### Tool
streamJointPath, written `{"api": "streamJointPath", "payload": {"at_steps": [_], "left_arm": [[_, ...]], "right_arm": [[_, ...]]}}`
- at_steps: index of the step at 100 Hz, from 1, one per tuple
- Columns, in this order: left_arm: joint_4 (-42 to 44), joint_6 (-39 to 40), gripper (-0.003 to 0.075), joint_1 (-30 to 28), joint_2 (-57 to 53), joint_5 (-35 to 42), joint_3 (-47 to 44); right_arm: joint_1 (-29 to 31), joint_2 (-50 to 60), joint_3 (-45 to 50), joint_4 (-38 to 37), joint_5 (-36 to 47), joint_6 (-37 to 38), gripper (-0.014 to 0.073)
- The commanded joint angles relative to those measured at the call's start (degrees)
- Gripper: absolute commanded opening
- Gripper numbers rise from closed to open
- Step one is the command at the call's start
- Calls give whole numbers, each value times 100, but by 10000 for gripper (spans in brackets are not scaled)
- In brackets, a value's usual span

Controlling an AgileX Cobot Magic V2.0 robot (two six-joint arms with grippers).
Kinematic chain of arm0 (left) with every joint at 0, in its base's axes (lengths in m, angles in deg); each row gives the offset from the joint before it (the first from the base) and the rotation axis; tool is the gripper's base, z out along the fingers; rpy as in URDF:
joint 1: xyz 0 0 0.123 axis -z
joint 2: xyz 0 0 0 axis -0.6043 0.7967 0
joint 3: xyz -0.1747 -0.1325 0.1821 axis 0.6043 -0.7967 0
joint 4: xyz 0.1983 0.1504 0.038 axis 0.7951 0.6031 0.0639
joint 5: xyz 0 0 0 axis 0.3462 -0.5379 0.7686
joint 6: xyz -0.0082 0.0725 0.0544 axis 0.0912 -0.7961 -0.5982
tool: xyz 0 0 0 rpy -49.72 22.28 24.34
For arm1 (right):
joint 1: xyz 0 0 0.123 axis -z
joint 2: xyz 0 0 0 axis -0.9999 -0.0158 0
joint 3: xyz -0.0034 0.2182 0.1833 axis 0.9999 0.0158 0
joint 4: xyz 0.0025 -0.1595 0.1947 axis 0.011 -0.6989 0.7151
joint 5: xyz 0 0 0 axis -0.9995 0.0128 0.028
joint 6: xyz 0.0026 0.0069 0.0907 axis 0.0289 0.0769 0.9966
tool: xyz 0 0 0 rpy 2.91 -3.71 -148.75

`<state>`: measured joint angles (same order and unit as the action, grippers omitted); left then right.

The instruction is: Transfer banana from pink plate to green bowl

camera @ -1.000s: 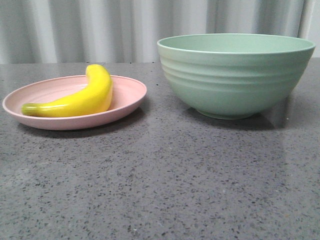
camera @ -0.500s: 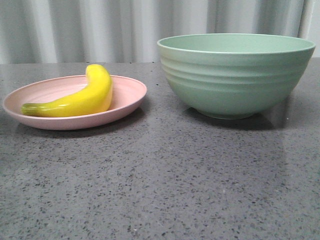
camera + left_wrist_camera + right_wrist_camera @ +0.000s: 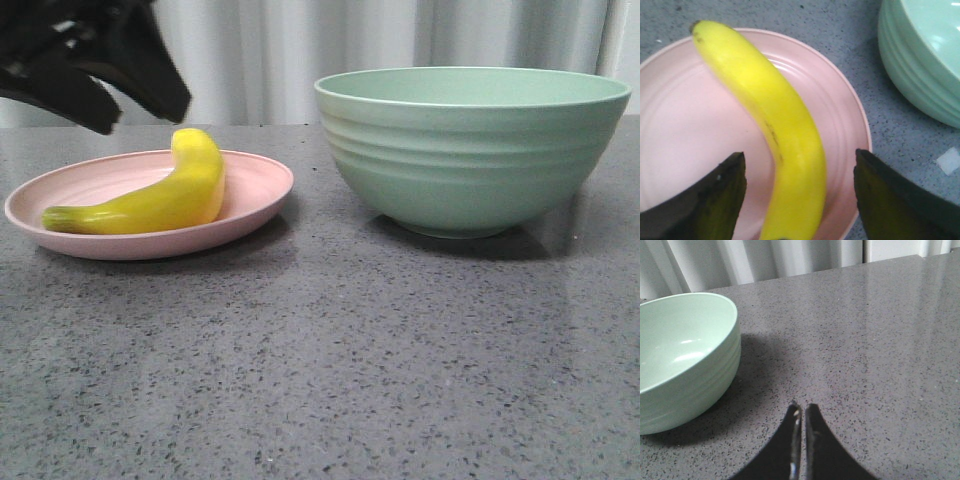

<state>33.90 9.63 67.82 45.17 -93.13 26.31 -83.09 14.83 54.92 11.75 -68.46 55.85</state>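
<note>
Banana (image 3: 165, 196) lies on the pink plate (image 3: 255, 195), untouched, the left gripper (image 3: 800, 192) spread open above it and the right gripper (image 3: 801, 412) pinched closed off beside the green bowl (image 3: 470, 150), so grasp, carry and drop all remain

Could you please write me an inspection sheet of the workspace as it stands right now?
Surface: grey speckled table, dry; a small white fleck near the bowl in the left wrist view.
Job's things: banana lies on the pink plate; green bowl upright, apart from the plate, nothing seen inside it.
Clutter: nothing seen.
Grippers: left gripper open, astride the banana above the plate, not gripping; right gripper shut, holding nothing, beside the bowl.
Cables: nothing seen.
Surroundings: pale pleated curtain behind the table.
</note>
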Motion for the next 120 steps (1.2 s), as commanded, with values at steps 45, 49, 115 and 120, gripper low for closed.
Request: {"api": "streamJointPath", "payload": {"at_steps": [45, 49, 115, 120], "left_arm": [[-496, 46, 422, 113, 724, 196, 415], [-496, 46, 422, 113, 749, 196, 415], [-461, 46, -17, 113, 839, 77, 415], [-461, 46, -19, 113, 839, 77, 428]], "right_arm": [[42, -79, -168, -31, 381, -47, -79], [42, -79, -168, -31, 381, -47, -79], [42, -79, -168, -31, 381, -47, -79], [42, -79, -168, -31, 381, -47, -79]]}}
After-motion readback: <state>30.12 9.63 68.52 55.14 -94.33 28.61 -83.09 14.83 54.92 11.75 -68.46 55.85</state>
